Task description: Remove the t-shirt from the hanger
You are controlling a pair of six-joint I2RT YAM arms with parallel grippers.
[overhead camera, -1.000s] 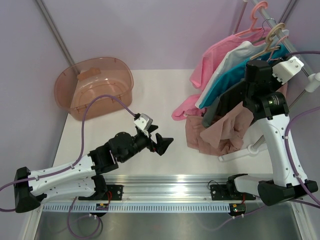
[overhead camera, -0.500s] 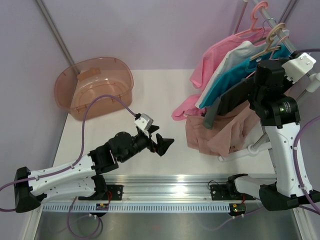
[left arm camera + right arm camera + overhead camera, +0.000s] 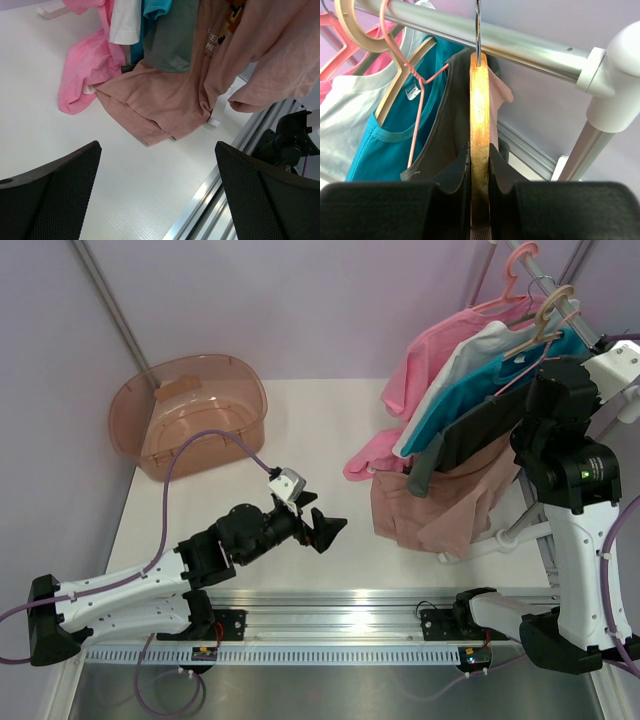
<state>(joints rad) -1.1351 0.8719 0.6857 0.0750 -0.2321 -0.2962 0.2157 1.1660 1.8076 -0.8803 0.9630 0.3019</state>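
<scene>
Right claw [image 3: 480, 202] clamps the hanger [image 3: 479, 115], t-shirt [image 3: 450, 515] hanging below

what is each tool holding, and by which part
Right tool clamps the hanger by its wooden frame, below the hook. Left tool holds nothing.

We see a robot test lab, not a home. A left robot arm [image 3: 120, 590] and a right robot arm [image 3: 575, 550] are bolted to a metal rail [image 3: 340, 625] at the near edge of a white table [image 3: 330, 440]. Purple cables [image 3: 215, 433] run from them. Plain purple walls [image 3: 300, 300] stand around. A clothes rack [image 3: 520, 39] stands far right, a pink tub [image 3: 150, 435] far left.
</scene>
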